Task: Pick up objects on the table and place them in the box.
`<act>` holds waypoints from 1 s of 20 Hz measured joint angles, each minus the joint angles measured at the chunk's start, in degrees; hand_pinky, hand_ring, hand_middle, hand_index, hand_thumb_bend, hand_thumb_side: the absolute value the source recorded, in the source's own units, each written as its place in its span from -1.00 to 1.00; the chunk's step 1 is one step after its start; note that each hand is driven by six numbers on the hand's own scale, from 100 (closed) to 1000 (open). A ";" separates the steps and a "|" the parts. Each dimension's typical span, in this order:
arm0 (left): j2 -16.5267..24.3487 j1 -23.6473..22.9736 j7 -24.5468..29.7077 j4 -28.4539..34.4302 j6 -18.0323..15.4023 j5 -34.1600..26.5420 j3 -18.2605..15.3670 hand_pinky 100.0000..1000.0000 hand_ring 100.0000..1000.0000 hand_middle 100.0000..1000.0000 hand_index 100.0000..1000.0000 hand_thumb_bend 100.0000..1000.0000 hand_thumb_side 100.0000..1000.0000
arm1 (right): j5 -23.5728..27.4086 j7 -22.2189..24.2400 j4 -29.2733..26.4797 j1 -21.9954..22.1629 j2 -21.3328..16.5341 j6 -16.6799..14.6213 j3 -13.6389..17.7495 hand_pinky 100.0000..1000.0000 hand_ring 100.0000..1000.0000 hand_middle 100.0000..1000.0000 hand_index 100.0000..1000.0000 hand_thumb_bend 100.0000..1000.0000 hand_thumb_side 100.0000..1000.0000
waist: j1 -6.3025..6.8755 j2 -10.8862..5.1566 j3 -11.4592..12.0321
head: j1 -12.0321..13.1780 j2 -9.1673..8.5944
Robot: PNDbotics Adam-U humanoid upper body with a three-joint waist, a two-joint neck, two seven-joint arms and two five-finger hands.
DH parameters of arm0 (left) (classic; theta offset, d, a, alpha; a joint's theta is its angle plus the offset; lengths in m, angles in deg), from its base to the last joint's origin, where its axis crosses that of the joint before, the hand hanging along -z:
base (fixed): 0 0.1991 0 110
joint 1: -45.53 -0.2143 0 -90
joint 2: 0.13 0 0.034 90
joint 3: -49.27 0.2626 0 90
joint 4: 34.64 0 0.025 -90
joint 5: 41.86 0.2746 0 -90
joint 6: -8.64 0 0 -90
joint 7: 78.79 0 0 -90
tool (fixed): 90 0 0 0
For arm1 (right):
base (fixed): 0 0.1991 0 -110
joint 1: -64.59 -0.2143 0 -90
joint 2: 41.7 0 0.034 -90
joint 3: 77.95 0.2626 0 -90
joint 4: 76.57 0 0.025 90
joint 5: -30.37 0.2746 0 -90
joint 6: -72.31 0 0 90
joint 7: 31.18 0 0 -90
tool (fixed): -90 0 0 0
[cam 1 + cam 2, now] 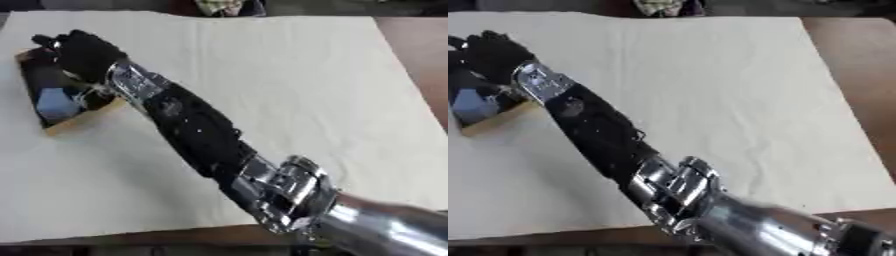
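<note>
The right black hand (83, 50) reaches over the shallow wooden box (74, 122) at ten o'clock on the cream cloth-covered worktop (289, 80); whether its fingers hold anything, I cannot tell.

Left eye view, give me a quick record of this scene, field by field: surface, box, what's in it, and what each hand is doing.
surface: table covered by a cream cloth
box: wooden-edged box at the cloth's left side
contents: something pale blue, plus dark shapes I cannot identify
right hand: right hand reaches across over the box; finger state unclear
left hand: not in view
loose objects on cloth: none seen
</note>
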 measured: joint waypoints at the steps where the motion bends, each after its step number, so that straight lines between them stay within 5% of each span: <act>1: 0.02 -0.29 -0.10 0.00 0.10 0.11 -0.10 0.04 0.47 0.30 0.67 -1.00 0.06 | 2.82 0.08 -0.60 -0.67 -0.81 -0.43 -0.16 0.66 0.67 0.83 0.94 -1.00 -0.95 | -0.01 -0.15 -0.65 | 0.49 0.01; 9: 0.80 -2.62 -1.33 0.01 0.97 1.39 -1.27 0.03 0.48 0.30 0.66 -1.00 0.10 | 29.90 1.63 -11.08 -0.68 -9.17 -1.68 -3.28 0.55 0.52 0.61 0.88 -1.00 -0.97 | -0.08 -1.35 -8.58 | 6.16 0.03; 15: 1.12 -4.32 -2.38 -0.06 1.58 3.15 -2.20 0.02 0.49 0.30 0.66 -1.00 0.12 | 51.62 3.71 -25.01 6.94 -16.37 0.26 -5.00 0.49 0.49 0.53 0.84 -1.00 -0.31 | -0.28 -1.84 -13.71 | 10.94 0.03; 20: 1.05 -5.08 -3.17 -0.45 1.84 4.70 -2.65 0.02 0.50 0.31 0.65 -1.00 0.15 | 66.86 4.25 -36.90 15.75 -21.97 2.50 -2.90 0.46 0.48 0.50 0.82 -1.00 -0.18 | -0.09 -1.99 -16.70 | 13.25 0.03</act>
